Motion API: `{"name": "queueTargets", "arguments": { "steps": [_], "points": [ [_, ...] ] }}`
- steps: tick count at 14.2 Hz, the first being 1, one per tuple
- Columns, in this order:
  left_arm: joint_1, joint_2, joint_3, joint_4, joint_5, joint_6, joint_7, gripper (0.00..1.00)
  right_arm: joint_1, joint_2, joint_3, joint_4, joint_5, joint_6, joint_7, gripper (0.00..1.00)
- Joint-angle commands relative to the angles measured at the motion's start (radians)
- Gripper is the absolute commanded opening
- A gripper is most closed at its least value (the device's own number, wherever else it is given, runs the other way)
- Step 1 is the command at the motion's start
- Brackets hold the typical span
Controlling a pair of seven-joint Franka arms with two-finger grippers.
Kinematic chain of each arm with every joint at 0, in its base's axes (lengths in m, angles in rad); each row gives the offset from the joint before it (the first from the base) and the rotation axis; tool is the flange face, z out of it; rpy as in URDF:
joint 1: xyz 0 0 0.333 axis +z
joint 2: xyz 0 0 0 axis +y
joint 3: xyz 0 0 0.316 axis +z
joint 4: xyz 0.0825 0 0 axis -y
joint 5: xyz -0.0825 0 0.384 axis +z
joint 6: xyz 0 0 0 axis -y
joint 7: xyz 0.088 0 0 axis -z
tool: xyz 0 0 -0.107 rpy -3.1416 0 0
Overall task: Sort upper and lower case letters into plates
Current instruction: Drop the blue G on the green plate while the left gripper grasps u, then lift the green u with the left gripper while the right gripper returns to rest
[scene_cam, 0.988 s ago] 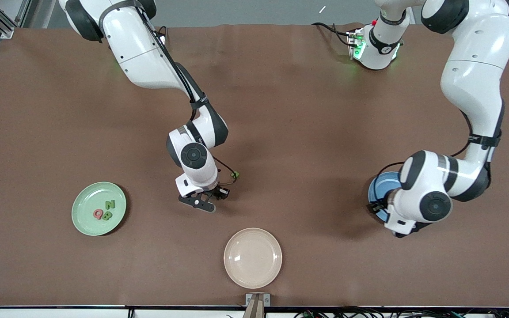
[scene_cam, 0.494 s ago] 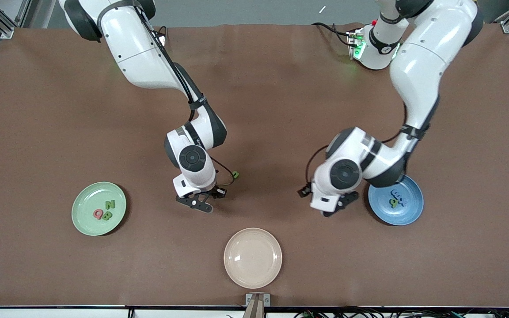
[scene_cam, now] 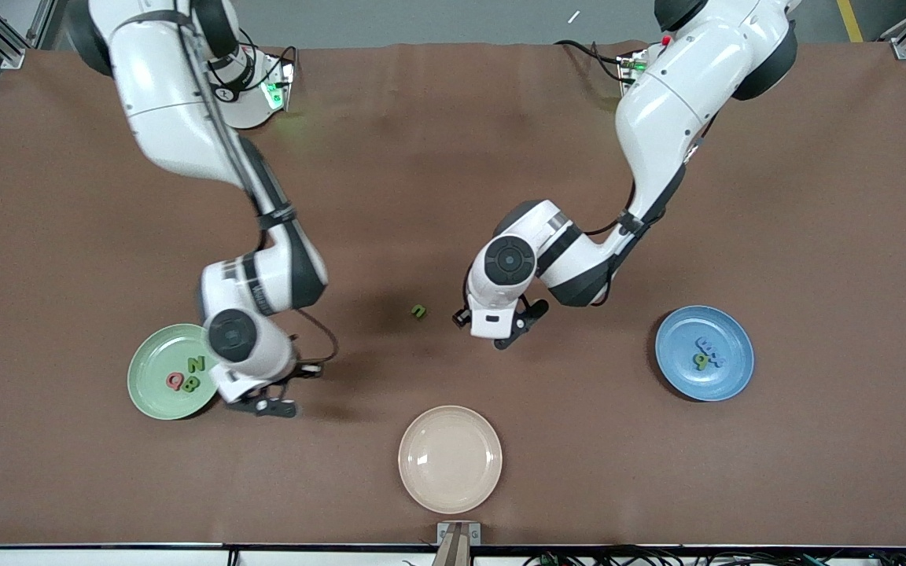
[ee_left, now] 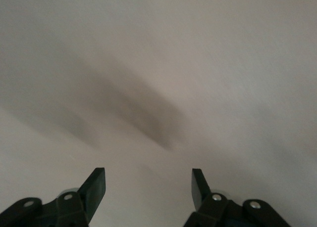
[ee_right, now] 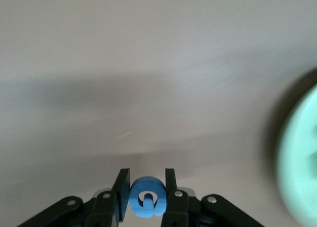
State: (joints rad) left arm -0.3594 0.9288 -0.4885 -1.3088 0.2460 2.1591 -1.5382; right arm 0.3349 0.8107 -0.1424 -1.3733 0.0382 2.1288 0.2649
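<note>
My right gripper (scene_cam: 267, 406) is shut on a blue letter (ee_right: 146, 197) and hangs over the table beside the pale green plate (scene_cam: 146, 397), whose rim shows in the right wrist view (ee_right: 302, 162). That plate holds a pink letter (scene_cam: 174, 382) and two green letters (scene_cam: 193, 373). My left gripper (scene_cam: 517, 326) is open and empty (ee_left: 148, 180) over bare table near the middle. A small green letter (scene_cam: 418, 311) lies loose on the table beside it, toward the right arm's end. The blue plate (scene_cam: 732, 377) holds a green letter (scene_cam: 701, 362) and blue letters (scene_cam: 711, 344).
A cream-beige plate (scene_cam: 450, 459) lies empty near the table's front edge, nearer to the front camera than the loose green letter. A small metal bracket (scene_cam: 458, 534) sits at the front edge. Cables lie by the arm bases.
My right arm has carried the blue letter from the table's middle to beside the green plate. My left arm has swung from over the blue plate to the middle, uncovering that plate.
</note>
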Motion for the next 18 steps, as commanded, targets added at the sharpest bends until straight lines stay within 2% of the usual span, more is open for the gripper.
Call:
{"name": "queueTargets", "arguments": {
  "steps": [1, 4, 5, 8, 11, 12, 14, 15, 18],
  "points": [
    [-0.081, 0.065, 0.030, 0.121, -0.033, 0.005, -0.046, 0.74, -0.137, -0.021, 0.021, -0.019, 0.002, -0.012, -0.258, 0.05],
    [-0.186, 0.096, 0.109, 0.167, -0.039, 0.068, -0.126, 0.73, -0.238, -0.018, 0.021, -0.021, 0.002, -0.012, -0.468, 0.05],
    [-0.202, 0.111, 0.122, 0.183, -0.039, 0.096, -0.138, 0.70, -0.270, -0.016, 0.021, -0.021, 0.003, -0.012, -0.528, 0.05],
    [-0.205, 0.136, 0.123, 0.189, -0.039, 0.178, -0.143, 0.67, -0.327, -0.011, 0.021, -0.041, 0.003, -0.067, -0.685, 0.08],
    [-0.217, 0.145, 0.142, 0.191, -0.039, 0.186, -0.143, 0.67, -0.350, -0.008, 0.023, -0.050, 0.005, -0.142, -0.717, 0.14],
    [-0.219, 0.145, 0.145, 0.191, -0.039, 0.186, -0.143, 0.66, -0.350, -0.008, 0.023, -0.050, 0.006, -0.150, -0.717, 0.23],
    [-0.228, 0.157, 0.145, 0.192, -0.039, 0.186, -0.143, 0.65, -0.343, -0.007, 0.023, -0.050, 0.003, -0.142, -0.719, 0.73],
    [-0.230, 0.157, 0.145, 0.192, -0.039, 0.188, -0.143, 0.64, -0.344, -0.007, 0.023, -0.047, 0.006, -0.138, -0.719, 0.89],
    [-0.237, 0.166, 0.145, 0.192, -0.039, 0.214, -0.143, 0.64, -0.341, -0.013, 0.024, -0.033, 0.009, -0.139, -0.717, 0.99]
  ]
}}
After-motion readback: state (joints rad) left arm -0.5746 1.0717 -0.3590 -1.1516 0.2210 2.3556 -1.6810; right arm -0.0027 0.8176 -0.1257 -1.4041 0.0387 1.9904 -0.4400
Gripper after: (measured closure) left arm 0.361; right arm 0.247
